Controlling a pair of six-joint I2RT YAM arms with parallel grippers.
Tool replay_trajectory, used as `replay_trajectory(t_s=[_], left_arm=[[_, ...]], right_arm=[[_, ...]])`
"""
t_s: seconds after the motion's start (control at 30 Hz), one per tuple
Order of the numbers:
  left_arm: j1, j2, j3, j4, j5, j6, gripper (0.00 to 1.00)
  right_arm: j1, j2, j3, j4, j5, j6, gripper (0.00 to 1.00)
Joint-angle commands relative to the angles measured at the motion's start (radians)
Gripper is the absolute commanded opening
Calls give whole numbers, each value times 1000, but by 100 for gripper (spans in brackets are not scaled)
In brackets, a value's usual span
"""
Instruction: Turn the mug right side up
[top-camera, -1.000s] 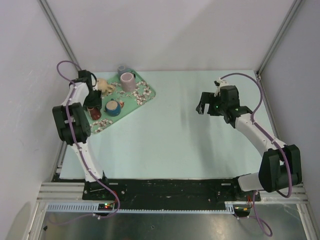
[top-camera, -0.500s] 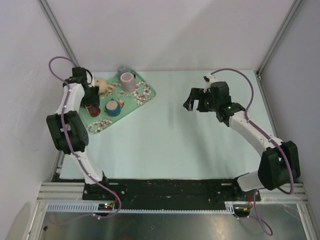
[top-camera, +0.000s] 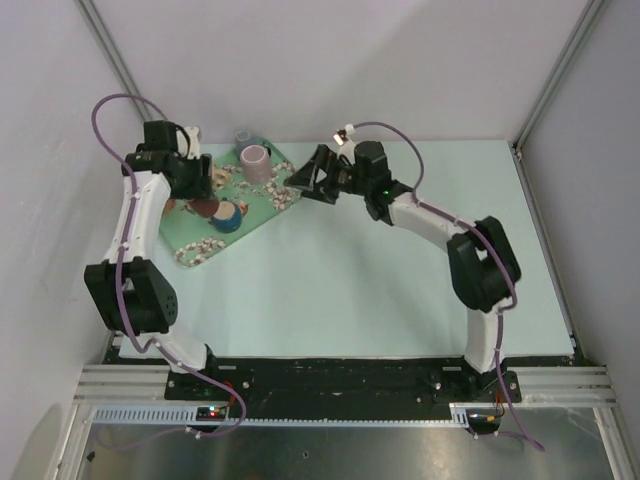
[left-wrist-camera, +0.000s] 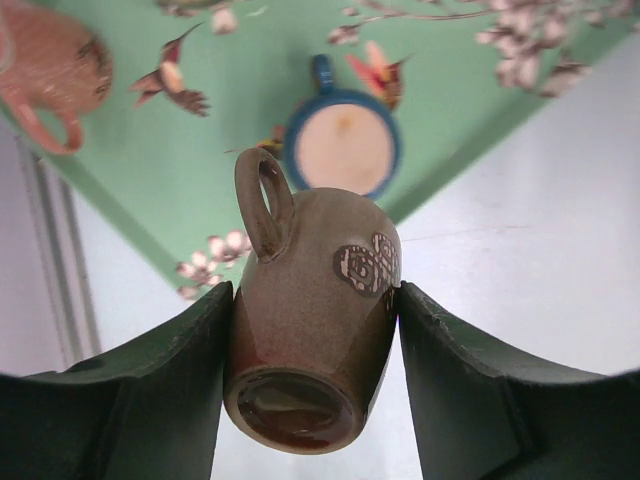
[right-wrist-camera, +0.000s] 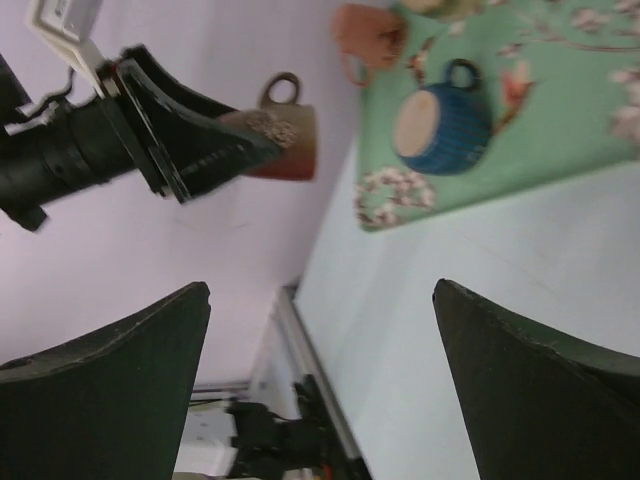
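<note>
The left end effector (left-wrist-camera: 315, 305) pinches the brown mug (left-wrist-camera: 310, 290) by its rounded sides, tipped sideways in the air above the tray (left-wrist-camera: 150, 170) at the counter's (top-camera: 380, 280) ten o'clock. The grip looks slim, and a twist could send the mug sliding out onto the blue cup (left-wrist-camera: 342, 145) just beyond at four o'clock. Farther out, at the mug's three o'clock, the right end effector (top-camera: 305, 182) gapes wide and empty, too far off to clip it.

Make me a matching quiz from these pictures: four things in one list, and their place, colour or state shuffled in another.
1 brown mug
2 blue mug
3 right gripper
4 tray

A sitting on the tray
B open, holding nothing
C green with flowers
D held by the left gripper

Pairs: 1-D, 2-A, 3-B, 4-C
</note>
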Motion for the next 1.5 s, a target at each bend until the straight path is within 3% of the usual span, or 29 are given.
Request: replay_trajectory(t_s=[0.0, 0.23, 0.43, 0.53, 1.13, 1.3, 1.37, 1.43, 1.47], left_arm=[[-64, -86, 40, -15, 112, -51, 0], [-150, -110, 92, -23, 189, -83, 0], [-177, -99, 131, -24, 234, -123, 0], [-190, -95, 143, -22, 256, -131, 0], [-216, -57, 175, -22, 384, -169, 0], [-216, -43, 198, -21, 448, -178, 0], [-214, -38, 205, -21, 468, -178, 0], [-214, -35, 210, -21, 474, -180, 5], [-211, -35, 211, -21, 471, -179, 24]], right_arm=[[25, 125, 157, 243, -133, 293, 100], [49, 305, 253, 494, -171, 626, 100], [72, 365, 291, 451, -178, 682, 100], [76, 406, 295, 548, -181, 767, 97], [82, 560, 446, 945, -116, 1197, 37], [68, 541, 440, 979, -113, 1228, 6], [60, 520, 401, 985, -111, 1231, 1], [49, 493, 347, 994, -105, 1225, 0], [44, 478, 320, 997, -102, 1216, 0]])
